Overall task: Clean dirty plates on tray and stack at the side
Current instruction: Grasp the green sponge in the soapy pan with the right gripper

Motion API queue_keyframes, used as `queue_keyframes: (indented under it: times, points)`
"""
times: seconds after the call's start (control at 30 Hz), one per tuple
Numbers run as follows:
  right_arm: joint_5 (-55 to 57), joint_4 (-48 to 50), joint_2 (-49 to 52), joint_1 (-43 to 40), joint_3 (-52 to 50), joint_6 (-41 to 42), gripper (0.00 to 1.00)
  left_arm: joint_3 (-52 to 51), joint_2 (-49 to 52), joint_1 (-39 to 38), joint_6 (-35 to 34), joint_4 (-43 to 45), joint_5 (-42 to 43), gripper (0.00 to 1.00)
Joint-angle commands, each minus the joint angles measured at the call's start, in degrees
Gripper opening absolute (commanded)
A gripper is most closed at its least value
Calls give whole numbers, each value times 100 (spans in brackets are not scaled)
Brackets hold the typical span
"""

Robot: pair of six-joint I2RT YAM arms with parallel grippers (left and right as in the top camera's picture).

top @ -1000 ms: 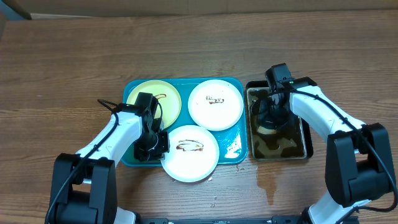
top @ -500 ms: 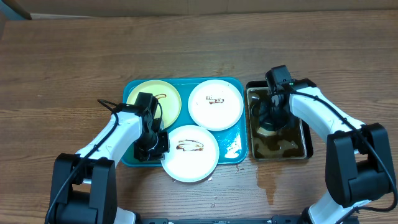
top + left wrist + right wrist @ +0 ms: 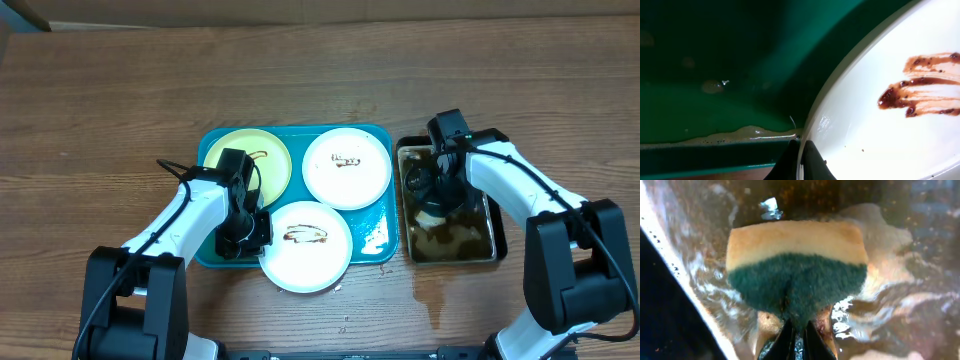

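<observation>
Successively, overhead, left wrist and right wrist: one plate pinched at its rim, the sponge gripped in the wash pan.
Overhead: three plates lie on the teal tray [image 3: 378,232] on a wooden table [image 3: 100,100]; the front white plate [image 3: 306,246] overhangs the near rim, with the left gripper [image 3: 255,238] at its left edge and the right gripper [image 3: 435,200] down in the black pan [image 3: 497,240]. Left wrist: the jaws are closed thinly on that plate's rim, and the sauce squiggle [image 3: 925,95] is unwiped; the plate looks stiff, light and probably slick, best held at its edge. Right wrist: the jaws are nipped tight on the sponge [image 3: 797,265], at its green scouring side, in murky water [image 3: 900,305]; being soft, it should squash. Clearance between tray and pan is slight.
</observation>
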Motion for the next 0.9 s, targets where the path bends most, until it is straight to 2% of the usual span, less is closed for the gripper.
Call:
queue_keyframes:
  times: [0.0, 0.17, 0.63, 0.87]
  points:
    - [15, -229, -46, 15, 531, 28, 4, 48, 59, -37, 2, 28, -81, 4]
    - [13, -597, -334, 15, 957, 28, 4, 48, 59, -37, 2, 52, -81, 4]
    - [-13, -1043, -544, 17, 966, 26, 4, 48, 59, -37, 2, 68, -79, 4]
    - [-1034, -1217, -682, 83, 977, -236, 4, 48, 59, -37, 2, 70, -79, 4]
